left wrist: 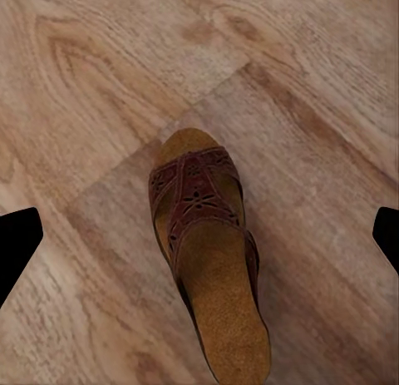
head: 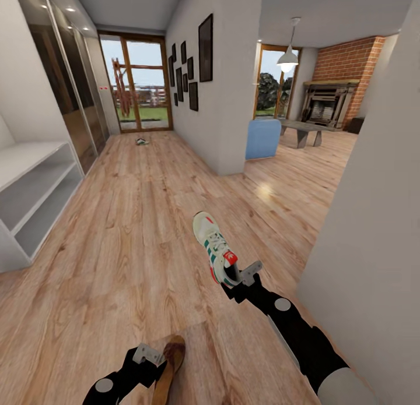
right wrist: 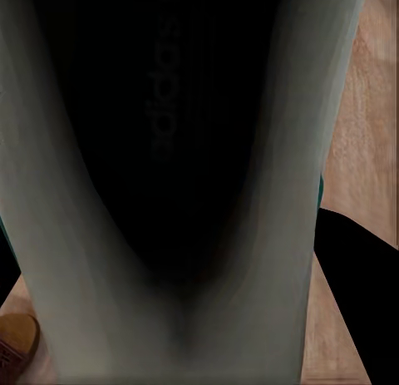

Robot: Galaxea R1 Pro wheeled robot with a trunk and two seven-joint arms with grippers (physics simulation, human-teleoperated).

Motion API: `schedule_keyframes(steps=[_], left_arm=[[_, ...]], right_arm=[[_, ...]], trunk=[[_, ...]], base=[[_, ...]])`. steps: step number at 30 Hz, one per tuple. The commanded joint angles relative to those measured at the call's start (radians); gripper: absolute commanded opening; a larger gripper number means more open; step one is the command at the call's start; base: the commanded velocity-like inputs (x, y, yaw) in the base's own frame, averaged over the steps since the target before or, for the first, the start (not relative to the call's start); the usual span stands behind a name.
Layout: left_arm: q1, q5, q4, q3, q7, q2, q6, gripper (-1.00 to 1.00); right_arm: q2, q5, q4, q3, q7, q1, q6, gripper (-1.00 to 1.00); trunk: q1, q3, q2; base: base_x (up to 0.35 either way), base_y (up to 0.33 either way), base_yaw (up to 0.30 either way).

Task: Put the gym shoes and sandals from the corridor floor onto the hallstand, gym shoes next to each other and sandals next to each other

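A cream-white gym shoe (head: 214,249) with green stripes hangs above the corridor floor (head: 128,230). My right gripper (head: 240,277) is shut on its heel end. The right wrist view looks into the dark inside of that gym shoe (right wrist: 166,152). A brown sandal (head: 170,358) with a tan insole lies low by my left gripper (head: 151,356). In the left wrist view the sandal (left wrist: 208,252) sits midway between the left gripper's (left wrist: 199,244) black fingertips (left wrist: 17,244), which stand wide apart and clear of it. Far down the corridor a second small pale shoe (head: 142,141) lies on the floor.
A pale low unit (head: 32,189) with two open shelf levels, apparently the hallstand, stands along the left wall. Glossy wardrobe doors (head: 64,96) follow it. A white wall (head: 373,230) is close on my right. A blue chair (head: 262,138) and a fireplace room lie beyond the wall corner.
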Motion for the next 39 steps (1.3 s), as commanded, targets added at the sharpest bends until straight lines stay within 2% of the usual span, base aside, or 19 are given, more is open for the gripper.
schedule_keyframes(steps=[1, 11, 18, 22, 25, 28, 31, 34, 37, 39], left_arm=[[-0.001, -0.009, -0.002, 0.007, -0.009, -0.002, 0.000, 1.00], [-0.005, -0.006, -0.003, 0.005, -0.008, -0.001, 0.000, 1.00], [-0.006, -0.002, -0.004, 0.017, -0.006, 0.001, 0.001, 1.00], [-0.007, 0.005, -0.004, 0.022, 0.020, -0.002, 0.001, 1.00], [-0.007, 0.028, -0.004, 0.022, 0.075, -0.014, 0.000, 1.00], [-0.007, 0.082, -0.003, 0.020, 0.131, -0.036, -0.001, 1.00], [-0.007, 0.143, -0.005, 0.016, 0.155, -0.047, -0.006, 1.00], [-0.014, 0.180, -0.004, 0.013, 0.165, -0.051, -0.011, 1.00], [-0.028, 0.195, -0.007, 0.012, 0.181, -0.053, -0.012, 1.00], [-0.037, 0.201, -0.011, 0.011, 0.199, -0.054, -0.012, 1.00]], right_arm=[[-0.001, 0.006, -0.002, 0.001, 0.001, 0.000, 0.005, -1.00], [-0.003, 0.008, -0.002, 0.000, 0.001, 0.000, 0.005, -1.00], [-0.001, 0.007, -0.003, -0.001, -0.001, 0.000, 0.007, -1.00], [0.001, 0.006, -0.003, -0.001, -0.001, 0.000, 0.008, -1.00], [0.002, 0.006, -0.003, -0.001, -0.002, 0.000, 0.009, -1.00], [0.003, 0.006, -0.002, -0.002, -0.001, 0.000, 0.009, -1.00], [0.003, 0.006, -0.003, -0.002, -0.001, 0.000, 0.008, -1.00], [0.003, 0.005, -0.004, -0.003, -0.001, 0.000, 0.008, -1.00], [0.003, 0.005, -0.007, -0.005, -0.002, 0.000, 0.008, -1.00], [0.003, 0.004, -0.009, -0.006, -0.002, 0.000, 0.008, -1.00]], trunk=[[0.000, -0.001, 0.000], [0.000, -0.001, 0.000], [0.003, -0.030, -0.002], [0.005, -0.050, -0.003], [0.006, -0.067, -0.004], [0.007, -0.083, -0.004], [0.009, -0.099, -0.005], [0.010, -0.115, -0.006], [0.011, -0.131, -0.006], [0.011, -0.132, -0.006]], base=[[0.001, 0.000, -0.044], [0.000, 0.000, -0.010], [0.000, 0.000, 0.000], [0.000, 0.000, 0.000], [0.000, 0.000, 0.000], [0.000, 0.000, 0.000], [0.000, 0.000, 0.000], [0.000, 0.000, 0.000], [0.000, 0.000, 0.000], [0.000, 0.000, 0.000]])
